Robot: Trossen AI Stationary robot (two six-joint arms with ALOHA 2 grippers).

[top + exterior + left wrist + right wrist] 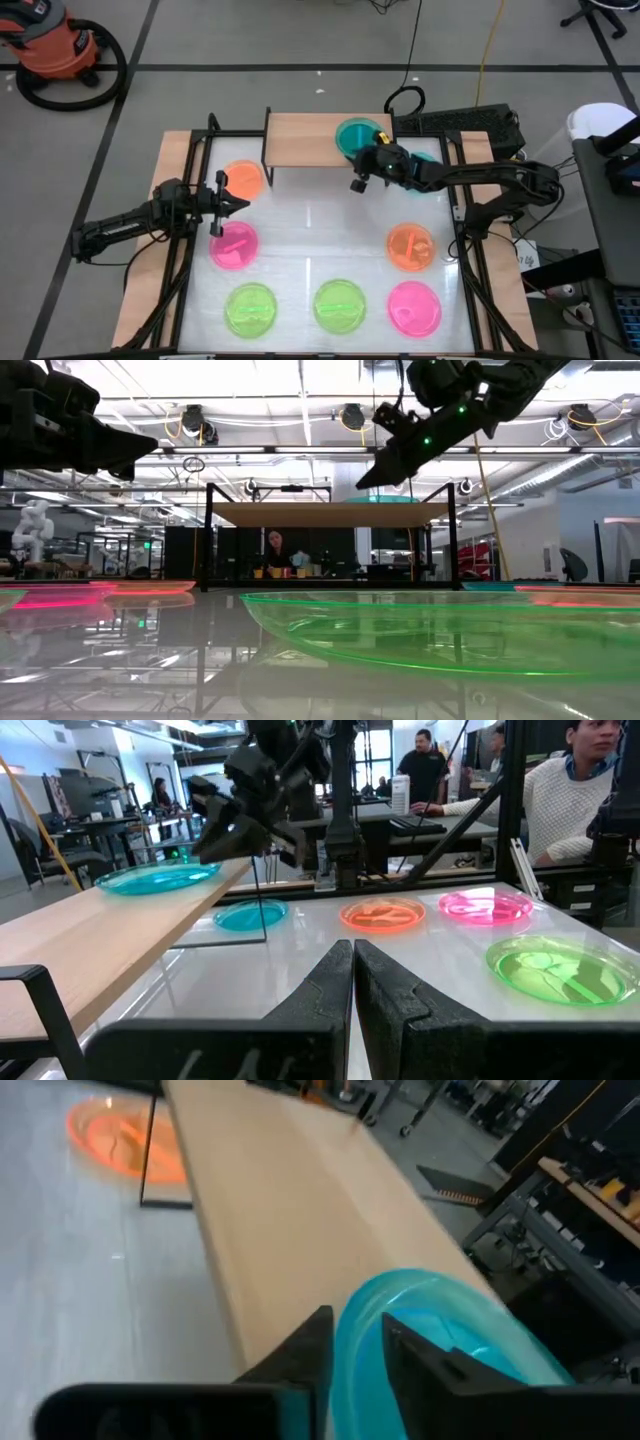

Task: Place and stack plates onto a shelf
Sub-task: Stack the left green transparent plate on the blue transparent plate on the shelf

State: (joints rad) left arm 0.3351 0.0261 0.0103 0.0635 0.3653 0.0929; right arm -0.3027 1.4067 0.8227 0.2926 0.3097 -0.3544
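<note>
With the right gripper [357, 183] just above the middle of the frame, pinching the blue plate's [354, 136] rim on the shelf [300, 140], you should release gently so it settles flat.

The light-wood shelf board on black legs [322, 140] at the frame's upper centre is bare on its left, while a translucent teal plate [355, 135] and the right gripper [358, 180] crowd its right end. Open white tabletop [315, 225] fills the centre, ringed by neon plates at left, right and bottom.
</note>
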